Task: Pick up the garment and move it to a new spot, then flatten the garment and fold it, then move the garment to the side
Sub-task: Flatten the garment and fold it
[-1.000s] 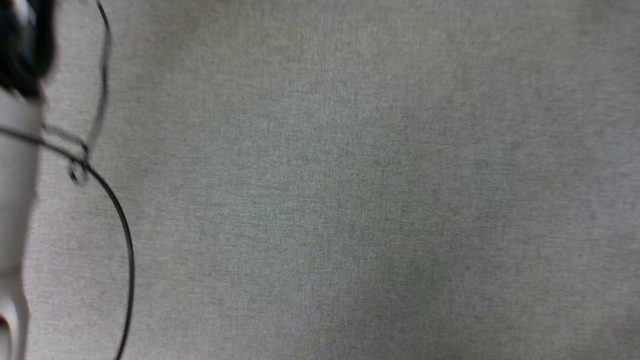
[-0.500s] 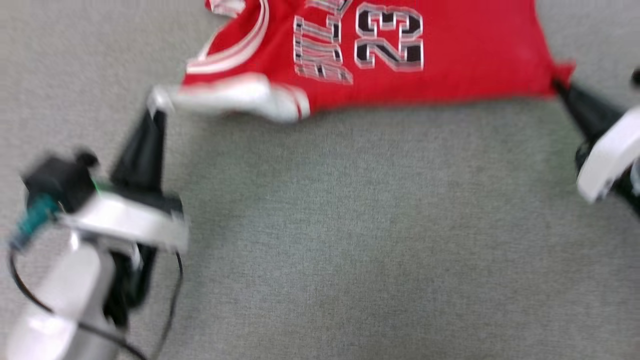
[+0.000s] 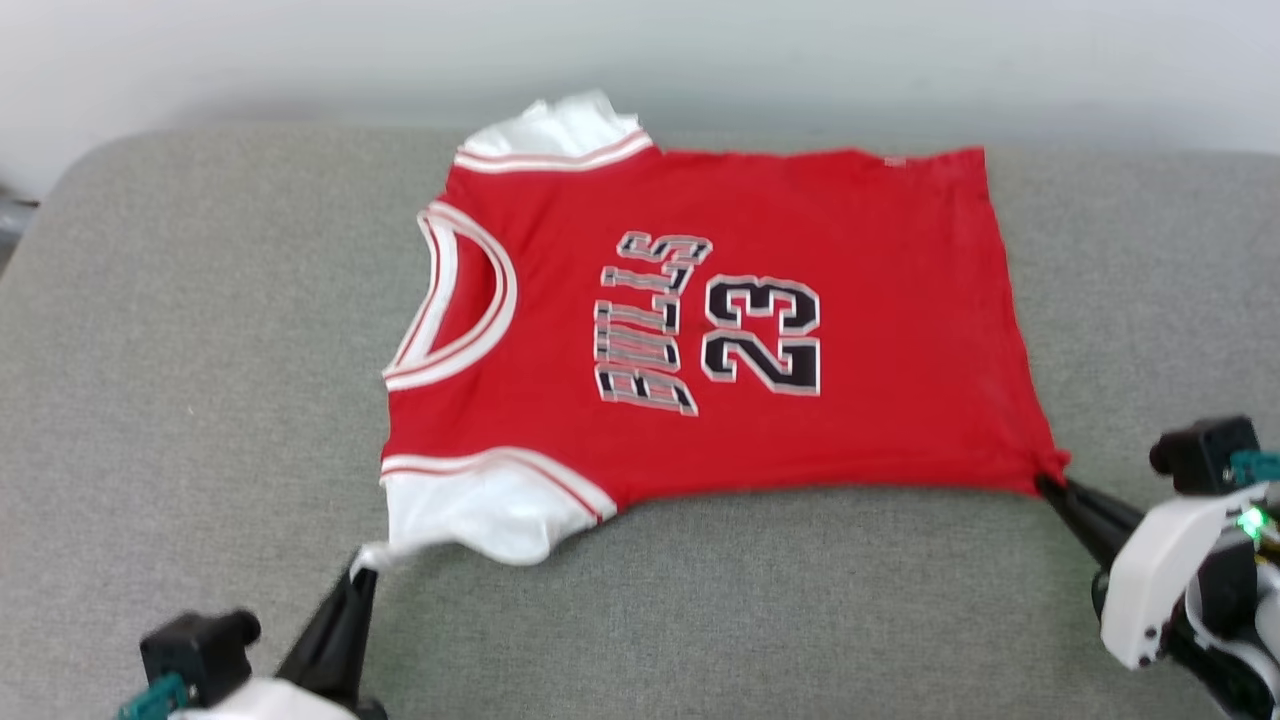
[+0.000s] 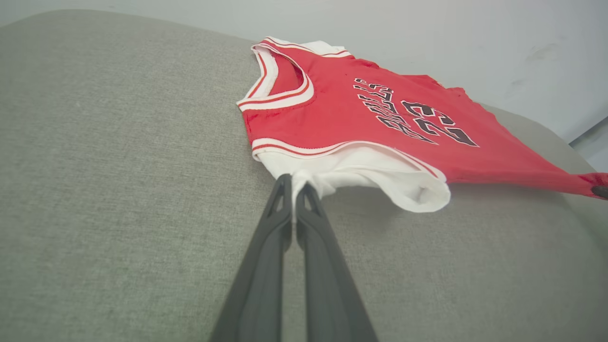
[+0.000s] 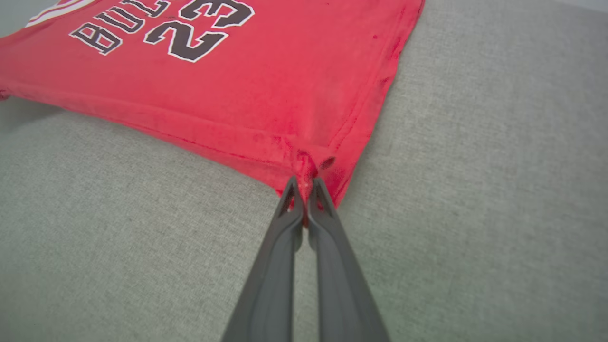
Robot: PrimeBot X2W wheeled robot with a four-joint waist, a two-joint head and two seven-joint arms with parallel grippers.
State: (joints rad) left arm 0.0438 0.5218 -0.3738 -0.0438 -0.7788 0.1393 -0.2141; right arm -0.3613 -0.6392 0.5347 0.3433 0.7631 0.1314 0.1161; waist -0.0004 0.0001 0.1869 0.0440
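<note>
The jersey (image 3: 760, 330) lies flat, the left gripper (image 3: 362, 565) pinching its sleeve (image 3: 470, 510) and the right gripper (image 3: 1045, 485) its hem corner (image 3: 1030, 460); folding isn't begun.

Grey fabric cushion (image 3: 200, 300), pale wall (image 3: 800, 50)

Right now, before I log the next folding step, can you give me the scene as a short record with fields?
garment: red jersey, front up, letters and 23 showing, spread mostly flat
surface: grey fabric cushion
left gripper: shut on the edge of the near white sleeve
right gripper: shut on the near hem corner
near edge: stretched between the two pinches, sleeve slightly lifted
neckline: toward the robot's left
fold: not yet begun
</note>
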